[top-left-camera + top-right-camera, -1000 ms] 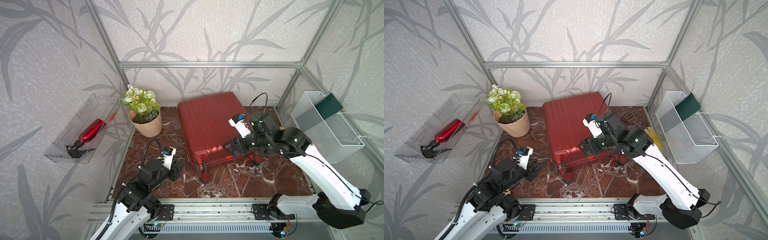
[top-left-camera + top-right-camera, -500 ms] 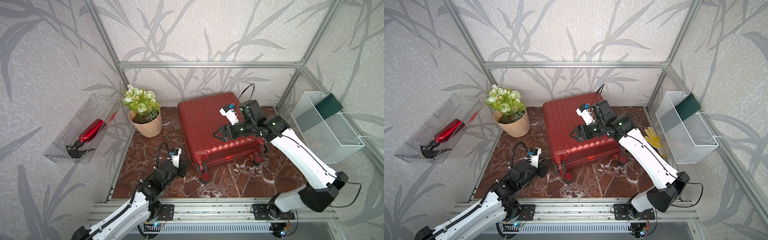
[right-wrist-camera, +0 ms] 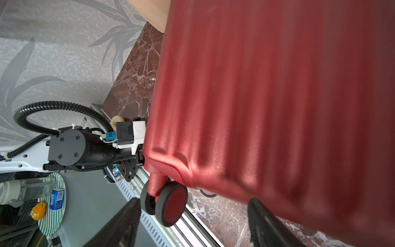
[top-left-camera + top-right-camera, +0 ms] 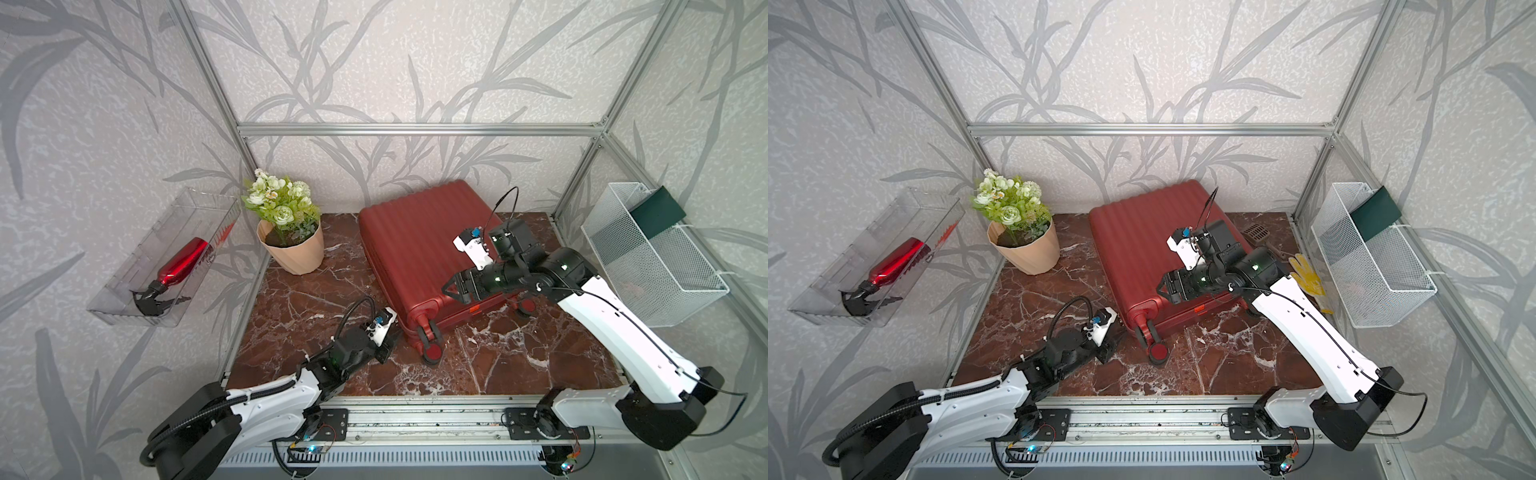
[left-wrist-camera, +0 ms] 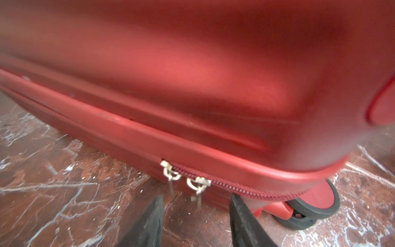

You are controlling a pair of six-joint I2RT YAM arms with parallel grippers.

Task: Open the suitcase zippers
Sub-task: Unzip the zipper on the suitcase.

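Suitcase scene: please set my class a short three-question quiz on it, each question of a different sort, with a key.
1. True or false: the suitcase lies flat on the marble table with its two shell halves closed.
2. How many metal zipper pulls show on the seam in the left wrist view? A: one. B: two. C: four.
3. Fill the gap: the left gripper points at the seam with its fingers ___, clamping nothing.
Key: 1 true; 2 B; 3 open.
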